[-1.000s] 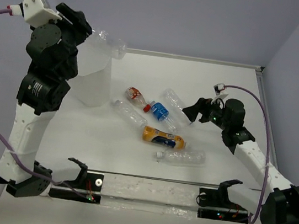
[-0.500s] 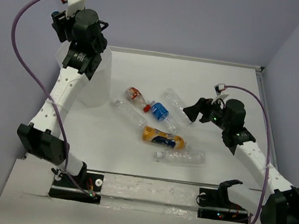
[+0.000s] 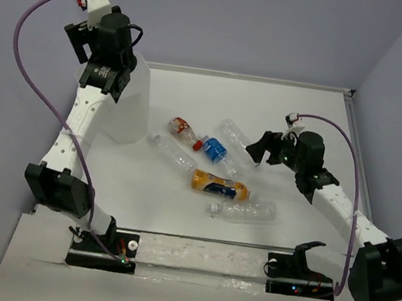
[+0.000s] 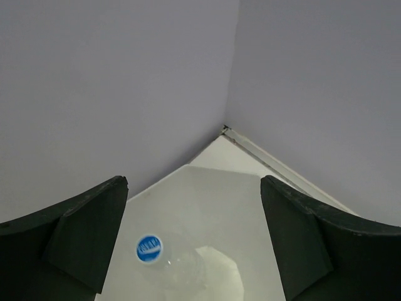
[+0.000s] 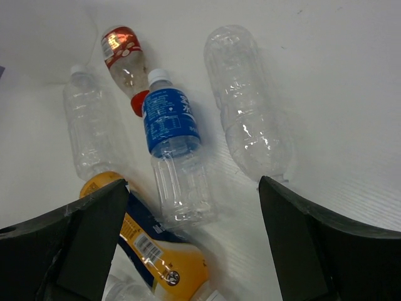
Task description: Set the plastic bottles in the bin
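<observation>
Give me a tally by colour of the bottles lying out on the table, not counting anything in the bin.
plain clear bottles: 3
blue-labelled bottle: 1
orange bottle: 1
red-labelled bottle: 1
Total: 6

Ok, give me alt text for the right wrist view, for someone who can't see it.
Plastic bottles lie on their sides on the white table beneath the right arm's open fingers. A blue-labelled bottle is in the middle, with a plain clear bottle to its right. A red-labelled one and another clear one lie to its left, and an orange bottle at the bottom.
</observation>
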